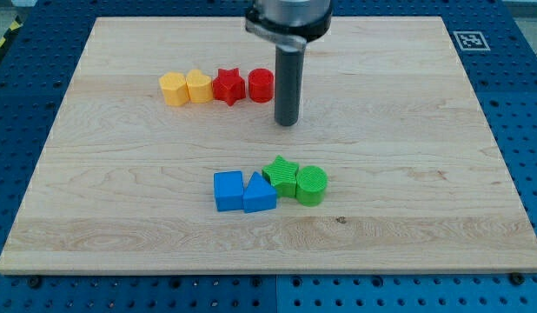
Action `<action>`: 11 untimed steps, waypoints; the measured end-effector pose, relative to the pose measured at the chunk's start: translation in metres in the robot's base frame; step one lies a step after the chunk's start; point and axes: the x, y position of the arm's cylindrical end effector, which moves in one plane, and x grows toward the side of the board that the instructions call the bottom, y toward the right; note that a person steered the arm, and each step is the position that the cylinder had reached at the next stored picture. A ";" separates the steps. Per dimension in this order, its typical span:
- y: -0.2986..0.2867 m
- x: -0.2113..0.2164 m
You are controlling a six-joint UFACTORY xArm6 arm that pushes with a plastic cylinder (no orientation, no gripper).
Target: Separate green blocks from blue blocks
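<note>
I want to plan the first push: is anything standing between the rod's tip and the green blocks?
Nothing visible does. My tip sits just right of the red cylinder, and only bare board lies between it and the green star and green cylinder toward the view's bottom.

No readable words, numbers or brand names anywhere. Only sign: a black-and-white square fiducial marker (a coded pattern, not text) on the blue surface just outside the far right corner of the wooden board. Nothing written on blocks or rod.
</note>
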 end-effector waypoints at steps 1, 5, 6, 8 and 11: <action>-0.057 0.022; -0.059 0.061; -0.049 0.077; -0.010 0.088; 0.041 0.110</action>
